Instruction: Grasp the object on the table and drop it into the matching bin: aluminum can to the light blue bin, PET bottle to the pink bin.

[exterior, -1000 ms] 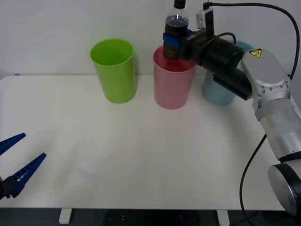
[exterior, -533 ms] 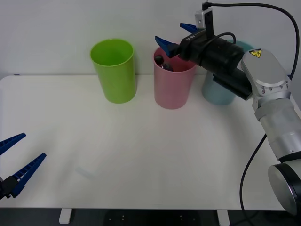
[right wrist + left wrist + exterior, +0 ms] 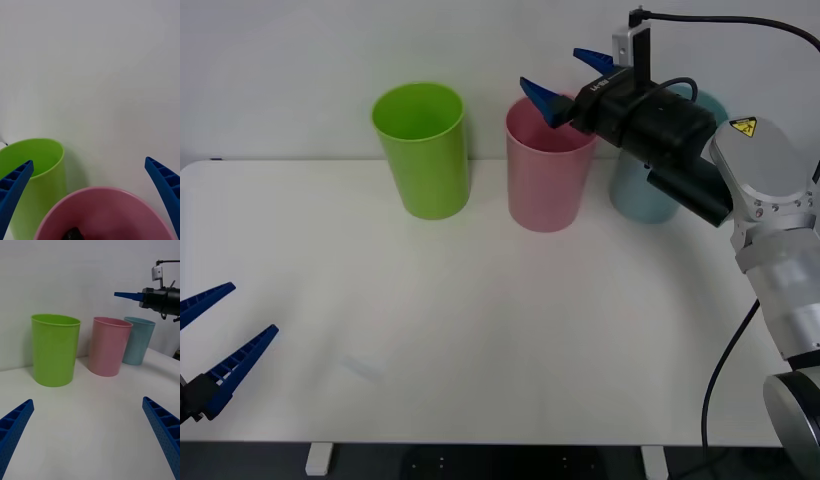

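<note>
My right gripper (image 3: 552,70) hangs open just above the rim of the pink bin (image 3: 548,190), with nothing between its fingers. In the right wrist view a dark piece of the PET bottle (image 3: 73,234) shows low inside the pink bin (image 3: 101,189), below the open right gripper (image 3: 88,161). The light blue bin (image 3: 642,200) stands right of the pink one, partly hidden behind my right arm. My left gripper (image 3: 250,308) rests open at the table's near left edge, far from the bins.
A lime green bin (image 3: 425,150) stands left of the pink bin, all three in a row at the back of the white table (image 3: 480,320). The left wrist view shows the pink bin (image 3: 108,348) between the green bin (image 3: 54,348) and the light blue bin (image 3: 137,341).
The right gripper was shut on the bottle above the pink bin, then opened. The bottle fell into the bin. The gripper has since shifted slightly right. The left arm stayed still.
</note>
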`<state>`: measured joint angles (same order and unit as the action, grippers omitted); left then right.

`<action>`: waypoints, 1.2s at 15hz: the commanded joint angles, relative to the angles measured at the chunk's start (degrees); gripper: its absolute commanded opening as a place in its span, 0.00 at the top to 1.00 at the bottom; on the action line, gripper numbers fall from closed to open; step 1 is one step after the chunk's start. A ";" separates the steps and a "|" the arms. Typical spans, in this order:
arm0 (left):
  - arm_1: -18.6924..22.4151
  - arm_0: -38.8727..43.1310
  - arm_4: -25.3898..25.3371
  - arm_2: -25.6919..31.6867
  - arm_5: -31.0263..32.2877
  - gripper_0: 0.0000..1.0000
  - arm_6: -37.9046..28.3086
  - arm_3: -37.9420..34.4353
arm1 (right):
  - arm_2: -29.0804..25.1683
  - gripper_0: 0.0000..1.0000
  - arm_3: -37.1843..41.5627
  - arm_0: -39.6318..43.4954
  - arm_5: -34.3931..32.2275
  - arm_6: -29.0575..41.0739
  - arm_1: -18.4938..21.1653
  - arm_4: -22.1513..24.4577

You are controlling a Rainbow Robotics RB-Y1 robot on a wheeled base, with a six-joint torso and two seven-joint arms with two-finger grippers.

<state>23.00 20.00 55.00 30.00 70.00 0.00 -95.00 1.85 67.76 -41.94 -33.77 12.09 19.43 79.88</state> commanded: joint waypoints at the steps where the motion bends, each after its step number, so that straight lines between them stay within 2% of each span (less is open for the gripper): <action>1: 0.00 0.00 0.00 0.00 0.00 0.00 0.00 0.00 | -0.01 0.00 5.98 4.67 -0.86 0.04 1.76 -0.60; 7: 0.00 0.00 0.00 0.00 0.00 0.00 0.00 0.00 | -0.27 0.00 18.81 16.80 -1.56 -0.22 7.03 -4.73; 10: 0.00 0.00 0.00 0.00 0.00 0.00 0.00 0.00 | -2.38 0.00 26.45 24.54 -3.06 -1.10 9.23 -5.61; 18: 0.00 0.00 0.00 0.00 0.00 0.00 0.00 0.00 | -16.97 0.00 31.55 37.19 -21.95 -4.71 9.31 -5.88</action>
<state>23.00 20.00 55.00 30.00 70.00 0.00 -95.00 -13.83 99.37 -5.74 -54.16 7.84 28.75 74.12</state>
